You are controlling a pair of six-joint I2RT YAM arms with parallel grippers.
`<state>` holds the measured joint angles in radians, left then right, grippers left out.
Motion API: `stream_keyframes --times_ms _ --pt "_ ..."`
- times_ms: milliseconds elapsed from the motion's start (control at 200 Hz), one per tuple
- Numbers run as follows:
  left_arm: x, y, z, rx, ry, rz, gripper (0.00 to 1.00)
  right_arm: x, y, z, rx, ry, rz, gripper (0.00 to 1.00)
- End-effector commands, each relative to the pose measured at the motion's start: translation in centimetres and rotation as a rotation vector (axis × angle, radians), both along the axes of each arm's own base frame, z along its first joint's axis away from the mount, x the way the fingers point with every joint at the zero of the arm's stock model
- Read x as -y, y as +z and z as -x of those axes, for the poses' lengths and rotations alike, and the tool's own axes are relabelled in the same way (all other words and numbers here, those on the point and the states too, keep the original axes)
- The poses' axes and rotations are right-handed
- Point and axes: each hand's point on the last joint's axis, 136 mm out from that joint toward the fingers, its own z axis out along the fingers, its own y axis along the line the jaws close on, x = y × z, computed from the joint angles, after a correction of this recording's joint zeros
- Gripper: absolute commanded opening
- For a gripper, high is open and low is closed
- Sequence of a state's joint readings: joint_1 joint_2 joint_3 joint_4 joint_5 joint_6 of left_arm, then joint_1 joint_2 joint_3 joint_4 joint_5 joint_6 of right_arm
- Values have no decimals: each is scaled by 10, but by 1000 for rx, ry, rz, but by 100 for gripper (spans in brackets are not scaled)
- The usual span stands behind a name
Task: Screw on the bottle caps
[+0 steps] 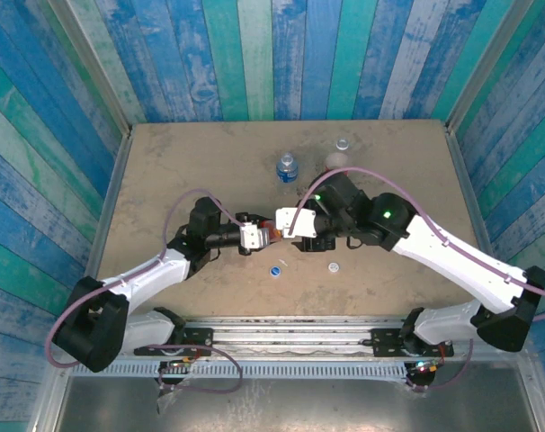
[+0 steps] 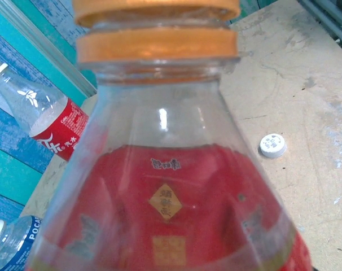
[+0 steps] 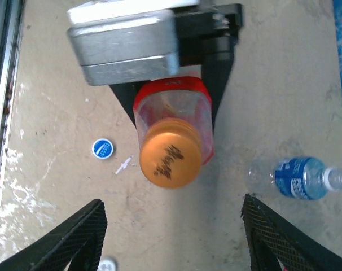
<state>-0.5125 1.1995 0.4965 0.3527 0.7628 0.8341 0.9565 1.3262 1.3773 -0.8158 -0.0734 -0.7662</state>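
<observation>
Orange-brown round plastic cap [image 3: 170, 159] sits on the red plastic bottle [image 2: 171, 197]; your left gripper [image 1: 254, 237] clamps it sideways so the right gripper [image 3: 172, 202] can twist. Right jaws stand apart, empty.

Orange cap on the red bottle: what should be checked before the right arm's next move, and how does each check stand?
1. Grip: the left gripper is clamped on the red bottle: ok.
2. The orange cap sits on the neck: ok.
3. Cap screwed fully down: cannot tell; the left wrist view shows a gap above the collar ring.
4. The right gripper is open, with one finger on either side of the cap and both apart from it: ok.
5. The blue cap and white cap lie loose on the table, out of the way: ok.
</observation>
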Motion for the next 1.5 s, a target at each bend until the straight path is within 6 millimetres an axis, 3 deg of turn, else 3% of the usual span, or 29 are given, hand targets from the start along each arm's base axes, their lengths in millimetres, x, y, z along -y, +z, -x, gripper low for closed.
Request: stream_keyframes --times_ms 0,115,395,636,706,741,781,876,991,1076,1191,1277,1492 --pt "4 7 4 3 -37 7 43 -5 -3 5 79 137 89 59" --pt "4 7 5 -1 -43 8 43 -15 -1 2 87 149 76 45" --pt "5 5 4 -11 -39 3 43 -23 -9 4 46 152 66 26" --pt "5 6 3 -15 -34 9 43 -29 -17 5 -5 114 37 34" --pt "5 6 2 -19 -31 10 43 -29 -18 4 -21 81 28 31" --pt "5 7 1 -21 -28 10 43 -30 -16 1 -24 59 20 24" --pt "5 8 2 -23 -28 13 43 -30 -14 -2 -39 6 2 14" --pt "4 13 -1 -9 -5 32 43 -30 -9 -11 -90 -144 -58 10" --pt "0 17 -12 18 63 52 43 -18 -2 -45 -158 -572 -203 5" --pt "0 15 -13 24 72 45 44 -17 2 -45 -330 -815 -320 3" --pt "1 12 -13 16 60 44 44 -24 -3 -37 -613 -1055 -499 3" --pt "4 12 -12 6 41 46 44 -22 -6 -38 -605 -1053 -531 6" --pt "3 10 -6 11 17 32 45 2 -3 -27 -223 -601 -256 53"
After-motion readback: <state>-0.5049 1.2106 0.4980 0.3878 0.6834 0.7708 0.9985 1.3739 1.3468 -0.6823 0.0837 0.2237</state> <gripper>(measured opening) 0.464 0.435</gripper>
